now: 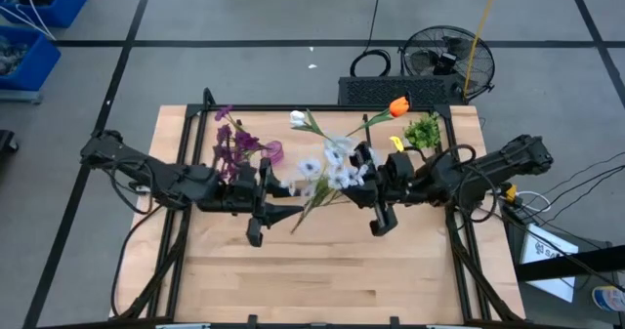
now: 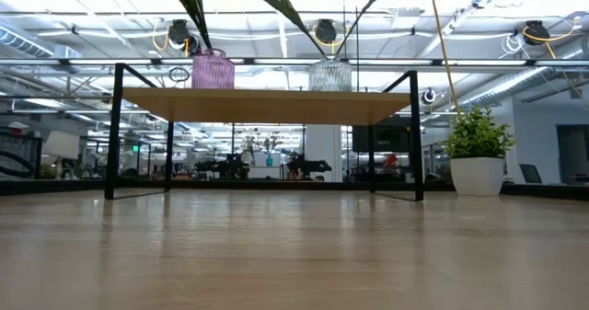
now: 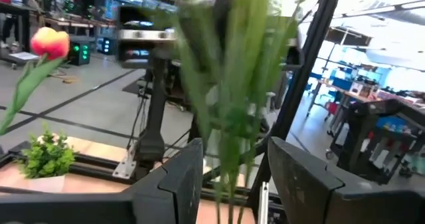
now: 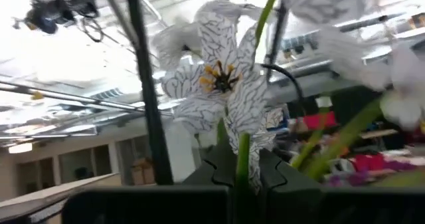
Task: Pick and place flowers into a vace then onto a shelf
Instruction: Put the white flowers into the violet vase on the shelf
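The pale white-lavender spray hangs in the air above the table's middle, in front of the shelf. My right gripper is shut on it, coming from the table's right. My left gripper comes from the left and is open; the spray's green stems pass between its fingers, and I cannot tell whether they touch. On the shelf, the dark purple flowers stand in a pink vase. The white bud and orange tulip stand in a clear vase. My right gripper pinches the spray's green stem between its two fingers, just below the veined white blooms. The fingers slant upward from the table's right side. The spray is lifted clear of the table, its stem end trailing toward the near left.
A small potted green plant in a white pot stands on the table at the shelf's right end. The shelf's black legs rise from the table's far part. Bare wooden tabletop stretches toward the near edge.
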{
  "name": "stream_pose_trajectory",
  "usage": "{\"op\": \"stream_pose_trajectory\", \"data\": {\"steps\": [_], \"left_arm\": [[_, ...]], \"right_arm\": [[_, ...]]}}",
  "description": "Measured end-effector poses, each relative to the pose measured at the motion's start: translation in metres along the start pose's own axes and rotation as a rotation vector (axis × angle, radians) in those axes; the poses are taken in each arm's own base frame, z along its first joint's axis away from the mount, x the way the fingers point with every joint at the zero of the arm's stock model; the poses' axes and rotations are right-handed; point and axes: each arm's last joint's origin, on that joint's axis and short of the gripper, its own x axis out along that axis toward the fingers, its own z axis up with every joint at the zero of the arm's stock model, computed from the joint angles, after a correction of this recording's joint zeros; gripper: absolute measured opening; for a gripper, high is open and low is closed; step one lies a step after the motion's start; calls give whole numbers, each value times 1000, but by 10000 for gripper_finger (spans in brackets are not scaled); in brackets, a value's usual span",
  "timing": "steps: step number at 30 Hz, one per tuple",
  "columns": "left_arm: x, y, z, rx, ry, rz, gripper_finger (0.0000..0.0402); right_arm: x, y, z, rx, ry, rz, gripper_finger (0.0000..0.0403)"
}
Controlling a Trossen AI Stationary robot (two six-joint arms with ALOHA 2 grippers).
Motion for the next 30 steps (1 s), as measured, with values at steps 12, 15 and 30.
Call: {"op": "stream_pose_trajectory", "data": {"steps": [12, 15, 30], "left_arm": [[17, 11, -7, 14, -28, 36, 177], [18, 14, -4, 34, -45, 53, 162], [17, 11, 1, 63, -102, 59, 9]], "right_arm": [[2, -9, -2, 3, 28, -5, 0], [1, -9, -6, -3, 65, -10, 0], [-2, -6, -15, -18, 195, -19, 58]]}}
